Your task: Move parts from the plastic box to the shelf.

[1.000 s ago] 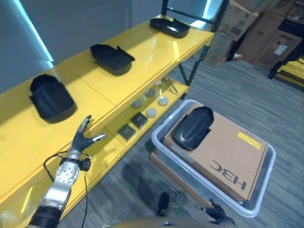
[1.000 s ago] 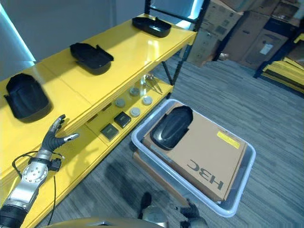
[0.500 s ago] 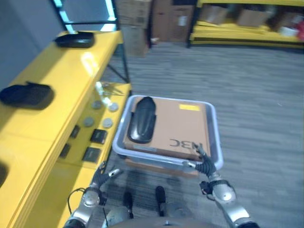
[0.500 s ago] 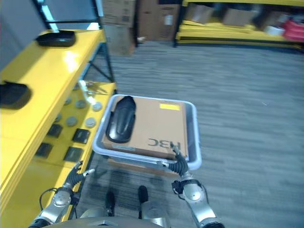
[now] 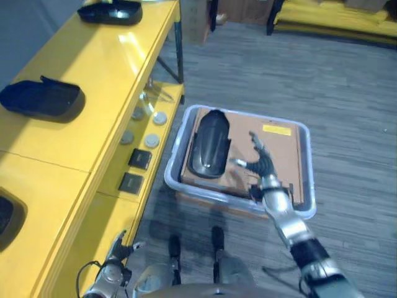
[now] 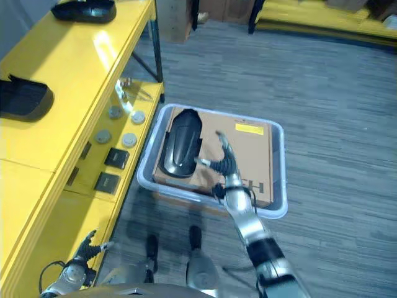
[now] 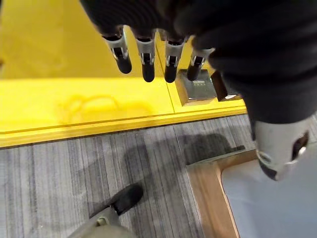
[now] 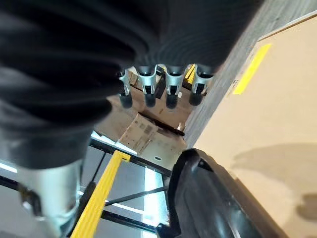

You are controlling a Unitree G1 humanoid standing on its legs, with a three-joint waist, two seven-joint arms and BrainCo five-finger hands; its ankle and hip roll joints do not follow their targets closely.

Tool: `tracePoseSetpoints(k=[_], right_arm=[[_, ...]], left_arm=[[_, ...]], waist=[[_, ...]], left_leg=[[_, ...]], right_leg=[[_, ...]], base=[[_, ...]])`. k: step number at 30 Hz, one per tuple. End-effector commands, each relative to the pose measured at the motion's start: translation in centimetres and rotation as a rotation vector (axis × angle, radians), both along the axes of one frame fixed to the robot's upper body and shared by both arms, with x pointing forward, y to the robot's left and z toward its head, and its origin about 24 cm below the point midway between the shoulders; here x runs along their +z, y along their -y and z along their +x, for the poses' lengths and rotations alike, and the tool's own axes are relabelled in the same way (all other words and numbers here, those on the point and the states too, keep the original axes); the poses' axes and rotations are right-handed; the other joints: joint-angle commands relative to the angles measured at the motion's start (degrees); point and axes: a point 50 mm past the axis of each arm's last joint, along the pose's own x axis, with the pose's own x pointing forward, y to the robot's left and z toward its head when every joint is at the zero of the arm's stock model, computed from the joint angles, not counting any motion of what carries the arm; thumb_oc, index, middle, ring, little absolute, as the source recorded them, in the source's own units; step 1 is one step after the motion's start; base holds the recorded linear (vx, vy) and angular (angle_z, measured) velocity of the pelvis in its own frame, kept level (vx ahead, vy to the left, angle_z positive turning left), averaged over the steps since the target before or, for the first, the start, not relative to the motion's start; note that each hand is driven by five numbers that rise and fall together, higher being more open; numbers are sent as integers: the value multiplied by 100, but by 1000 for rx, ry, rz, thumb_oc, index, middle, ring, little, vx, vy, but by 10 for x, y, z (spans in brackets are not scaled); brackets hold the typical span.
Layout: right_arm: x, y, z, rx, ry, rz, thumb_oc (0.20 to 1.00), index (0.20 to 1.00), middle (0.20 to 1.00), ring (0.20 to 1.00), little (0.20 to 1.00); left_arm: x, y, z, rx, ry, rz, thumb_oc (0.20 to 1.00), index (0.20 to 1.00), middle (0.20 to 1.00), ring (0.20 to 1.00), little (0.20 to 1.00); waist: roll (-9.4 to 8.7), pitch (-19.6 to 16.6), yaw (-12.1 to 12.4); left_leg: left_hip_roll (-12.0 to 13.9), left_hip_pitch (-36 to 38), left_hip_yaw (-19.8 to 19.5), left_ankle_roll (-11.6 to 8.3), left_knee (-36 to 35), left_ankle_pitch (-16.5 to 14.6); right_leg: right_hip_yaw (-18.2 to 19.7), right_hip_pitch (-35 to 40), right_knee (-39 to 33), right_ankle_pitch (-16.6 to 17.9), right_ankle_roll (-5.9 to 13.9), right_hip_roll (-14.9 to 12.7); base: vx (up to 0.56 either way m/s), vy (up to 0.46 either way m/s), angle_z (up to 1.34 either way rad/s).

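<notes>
A clear plastic box (image 5: 175, 179) stands on the floor beside the yellow shelf (image 5: 93, 68). In it lies a brown carton (image 5: 284, 155) with one black moulded part (image 5: 209, 143) on top. My right hand (image 5: 260, 166) hovers open over the carton, just right of the part, fingers spread and holding nothing; in the right wrist view the part (image 8: 218, 198) lies close below its straight fingers (image 8: 158, 87). My left hand (image 5: 118, 248) hangs open and low by the shelf's bottom level. Two black parts (image 5: 40, 99) (image 5: 111, 11) rest on the shelf top; a third shows at the edge (image 5: 6, 214).
The shelf's lower level holds grey discs (image 5: 152, 121) and dark square pieces (image 5: 139, 158). A wooden board (image 7: 208, 198) lies under the box. Grey carpet stretches to the right; another yellow rack (image 5: 335, 18) stands far back.
The camera has swung. My right hand has risen from the box's near rim to above the carton beside the black part. The left hand sits lower in view.
</notes>
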Motion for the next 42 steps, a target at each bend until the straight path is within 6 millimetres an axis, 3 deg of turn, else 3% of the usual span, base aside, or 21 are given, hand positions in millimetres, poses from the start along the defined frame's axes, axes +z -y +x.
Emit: tracePoseSetpoints(k=[1,3,8,14,22,23,24,32,36,39,42], right_arm=[[25,1,3,-58,141,-30,1000,1000,1000,1000,1000],[38,8,21,-132,158,-46,1000,1000,1000,1000,1000],[38,21,30,-221,136,-53,1000,1000,1000,1000,1000],[12,22,41,-204,-42,-99,1000,1000,1000,1000,1000],[-15,25,50,-280,-222,-135,1000,1000,1000,1000,1000],[-19,23,50,-266,-244,-144,777,777,777,777,777],[-24,22,49,-249,-273,-160,200,200,200,200,200],[-38,33,41,-285,-328,-145,200,200,200,200,200],[-44,61,29,-339,-362,-187,200,200,200,200,200],[-39,87,20,-390,-356,-213,200,200,200,200,200],[-23,92,18,-381,-278,-212,200,200,200,200,200]], left_arm=[[15,-9,25,5,92,44,1000,1000,1000,1000,1000],[17,-5,30,-3,112,29,1000,1000,1000,1000,1000],[16,0,32,-6,112,15,1000,1000,1000,1000,1000],[13,1,30,-17,83,14,1000,1000,1000,1000,1000],[19,12,43,-29,129,-1,1000,1000,1000,1000,1000],[19,13,44,-30,129,0,1000,1000,1000,1000,1000],[20,12,45,-30,132,3,1000,1000,1000,1000,1000],[17,8,40,-18,113,17,1000,1000,1000,1000,1000],[21,5,40,-19,140,10,1000,1000,1000,1000,1000],[30,8,49,-39,195,-19,1000,1000,1000,1000,1000],[44,10,60,-47,269,-55,1000,1000,1000,1000,1000]], waist=[[12,164,78],[65,235,170],[94,243,245],[72,262,336],[89,349,397],[87,352,394],[90,343,389],[93,259,352],[86,138,303],[63,-14,255],[13,-159,210]], left_leg=[[357,-35,-152,-341,-11,-138],[338,-215,-242,-384,-11,-63],[351,-369,-329,-435,-11,-23],[343,-524,-421,-435,-11,21],[351,-632,-526,-456,-11,76],[349,-634,-534,-458,-11,78],[349,-639,-556,-461,-11,79],[338,-572,-564,-452,-11,44],[336,-425,-520,-436,-11,-27],[336,-237,-491,-418,-11,-102],[353,-30,-444,-402,-11,-180]], right_leg=[[47,308,13,-438,398,-318],[-66,212,-13,-388,402,-324],[-178,146,-24,-402,404,-333],[-217,16,-24,-397,393,-301],[-287,-54,-24,-395,379,-265],[-292,-50,-24,-401,380,-262],[-294,-37,-24,-410,377,-264],[-317,45,-24,-462,380,-284],[-317,184,-24,-518,383,-306],[-337,372,-24,-586,386,-321],[-323,569,-24,-655,385,-324]], base=[[-48,2,35],[-12,-8,24],[20,-15,26],[13,-15,9],[5,-3,1],[25,-12,6],[22,-9,7],[16,-6,4],[20,-6,0],[54,-29,1],[83,-40,-1]])
